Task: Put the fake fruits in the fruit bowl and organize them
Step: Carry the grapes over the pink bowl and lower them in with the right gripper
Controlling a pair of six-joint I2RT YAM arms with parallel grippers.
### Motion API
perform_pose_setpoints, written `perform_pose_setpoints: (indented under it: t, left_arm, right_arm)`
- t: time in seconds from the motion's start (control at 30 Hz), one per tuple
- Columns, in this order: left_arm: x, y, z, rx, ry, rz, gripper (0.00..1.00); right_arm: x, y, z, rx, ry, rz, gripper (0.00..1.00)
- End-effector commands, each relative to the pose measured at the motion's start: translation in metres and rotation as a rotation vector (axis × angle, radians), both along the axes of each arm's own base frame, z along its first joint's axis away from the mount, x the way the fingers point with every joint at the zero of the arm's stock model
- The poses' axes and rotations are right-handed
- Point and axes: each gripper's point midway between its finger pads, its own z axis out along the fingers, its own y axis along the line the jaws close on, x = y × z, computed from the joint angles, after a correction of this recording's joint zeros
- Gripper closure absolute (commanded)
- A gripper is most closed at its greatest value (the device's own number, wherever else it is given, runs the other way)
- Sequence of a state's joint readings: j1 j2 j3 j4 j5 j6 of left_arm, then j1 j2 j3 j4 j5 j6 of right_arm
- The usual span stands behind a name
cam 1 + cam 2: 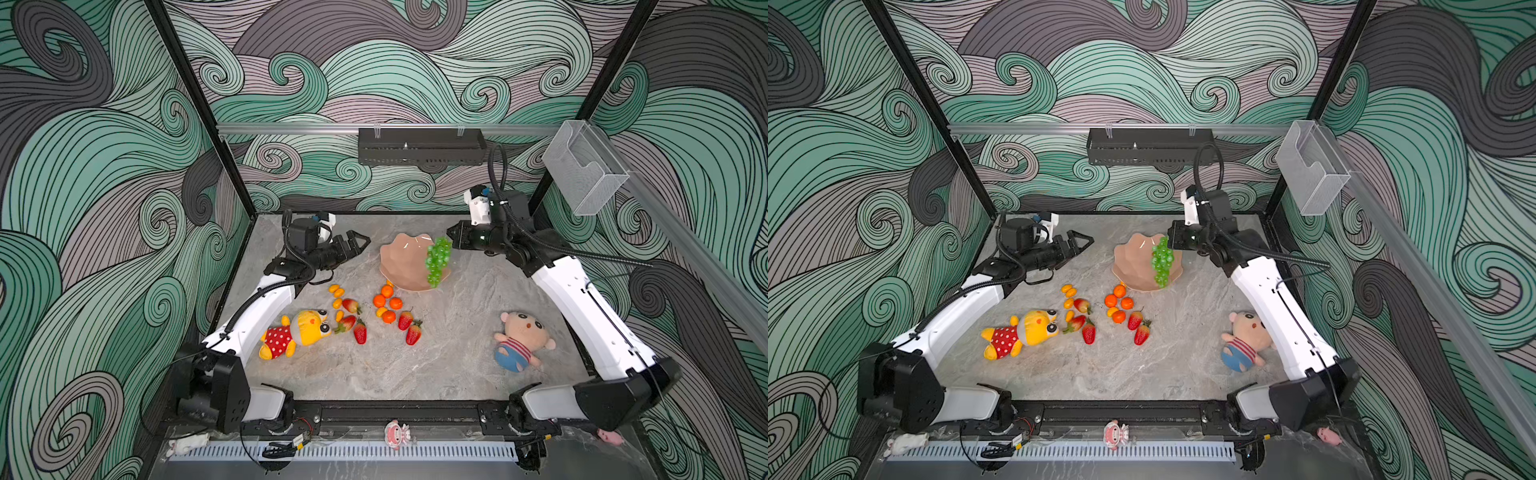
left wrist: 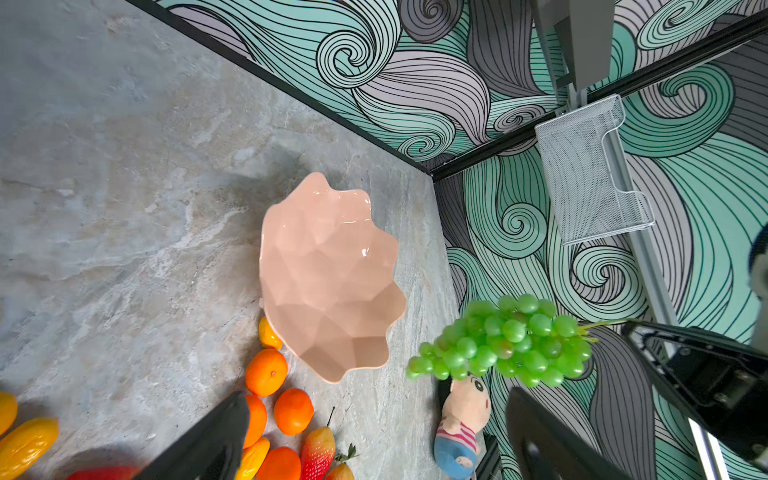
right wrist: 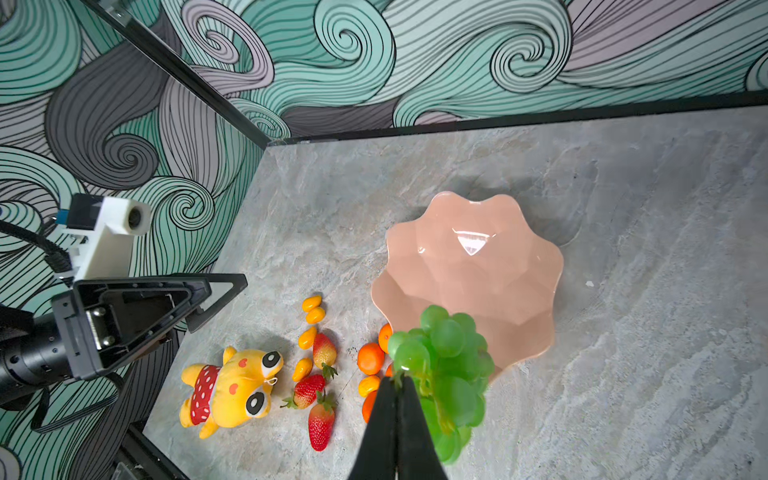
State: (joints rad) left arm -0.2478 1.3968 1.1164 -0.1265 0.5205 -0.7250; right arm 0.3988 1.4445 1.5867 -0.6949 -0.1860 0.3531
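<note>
My right gripper (image 3: 398, 384) is pinched on the grape bunch (image 3: 446, 357) stem, so it dangles over the fruit bowl (image 3: 469, 266) rim, ready to lower in. My left gripper (image 1: 358, 246) is wide, empty, beside the bowl. Tangerines (image 1: 387, 291) and strawberries (image 1: 360, 332) lie just outside the bowl.

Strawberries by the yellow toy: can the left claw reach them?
Probably yes. The left claw is open and empty, the strawberries lie uncovered on its side of the table, and nothing stands between. The yellow toy lies close beside them.
</note>
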Motion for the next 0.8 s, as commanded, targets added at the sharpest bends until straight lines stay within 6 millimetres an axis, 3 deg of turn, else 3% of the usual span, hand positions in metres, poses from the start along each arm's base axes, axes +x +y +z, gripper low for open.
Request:
perform_pose_setpoints:
  t: [0.0,0.17,0.3,0.4,0.53,0.77]
  left_arm:
    - [0.020,-0.007,0.018,-0.027,-0.035,-0.026,0.01]
    - [0.038,-0.013,0.009,-0.016,-0.039,-0.035,0.01]
    - [0.038,-0.009,-0.015,0.037,-0.014,-0.039,0.01]
    - [0.038,-0.008,-0.020,0.047,-0.013,-0.040,0.01]
    - [0.039,-0.007,-0.023,0.064,-0.005,-0.039,0.01]
    - [0.036,-0.015,-0.028,0.065,0.002,-0.067,0.01]
  right_arm:
    - [0.025,0.018,0.005,0.025,-0.036,-0.008,1.00]
    - [0.049,0.052,-0.024,0.007,0.010,0.034,1.00]
    - [0.060,0.078,-0.045,-0.007,0.044,0.071,1.00]
    - [0.065,0.092,-0.053,-0.011,0.055,0.088,1.00]
    - [0.071,0.092,-0.069,-0.034,0.075,0.063,1.00]
    - [0.078,0.063,-0.109,-0.151,0.132,-0.036,1.00]
